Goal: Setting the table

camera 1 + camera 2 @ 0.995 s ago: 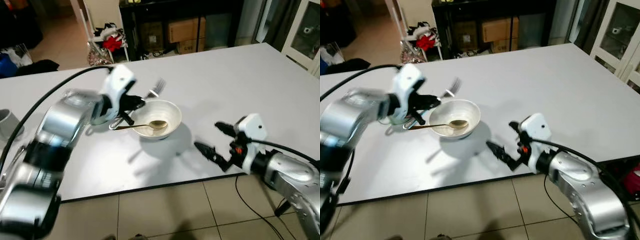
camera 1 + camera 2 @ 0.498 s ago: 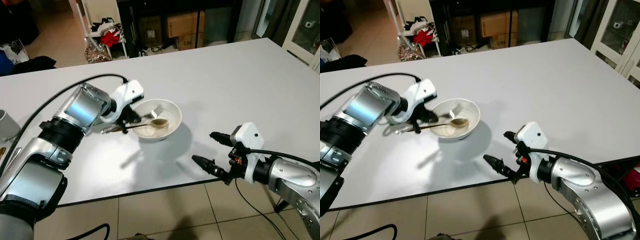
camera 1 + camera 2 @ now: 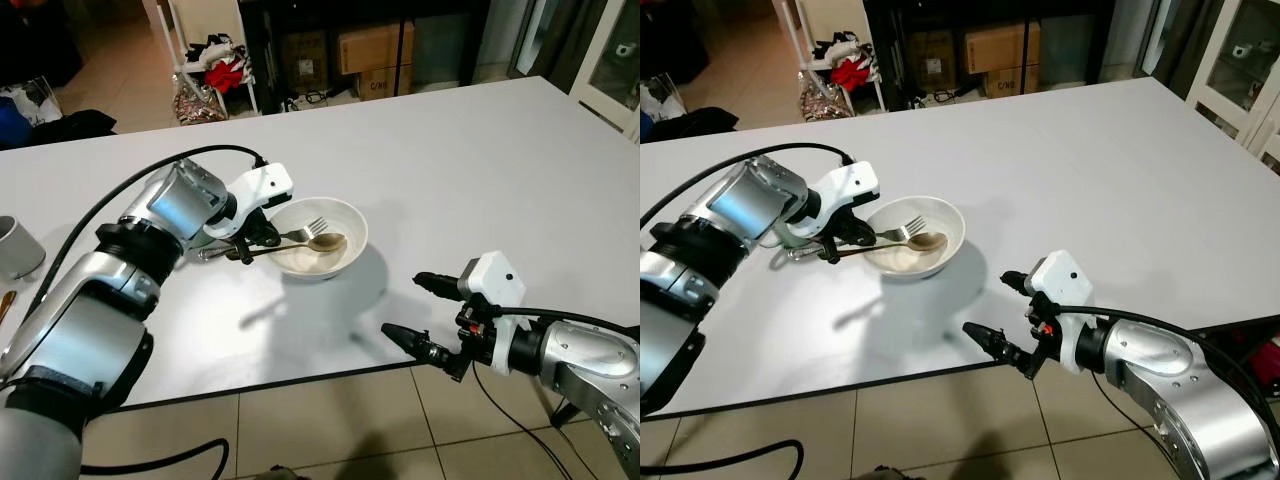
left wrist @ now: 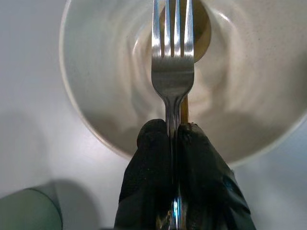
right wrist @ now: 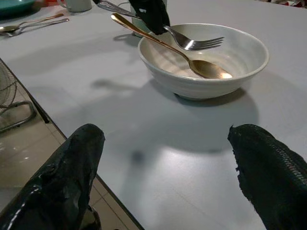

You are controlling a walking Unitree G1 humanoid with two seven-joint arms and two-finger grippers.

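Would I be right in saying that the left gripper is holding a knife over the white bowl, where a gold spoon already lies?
Not quite: the left gripper is holding a fork, not a knife; the left wrist view shows its tines. It is indeed over the white bowl, where the gold spoon already lies.

**Silver Arms, White Wrists, Black Fingers**

Two arms are being shown, each built from rounded, brushed-silver segments joined by dark rings. The left arm [image 3: 150,225] is being trailed by a thick black cable that is looping from its white wrist housing back along the forearm. The right arm [image 3: 585,355] is being followed by a thinner black cable, and small red and orange details are being seen under its boxy white wrist block. The left gripper [image 4: 173,158] is being presented as two blunt, black, textured fingers. The right gripper [image 5: 168,165] is being seen with long, tapering black fingers [image 5: 72,177] whose surface is finely ribbed.
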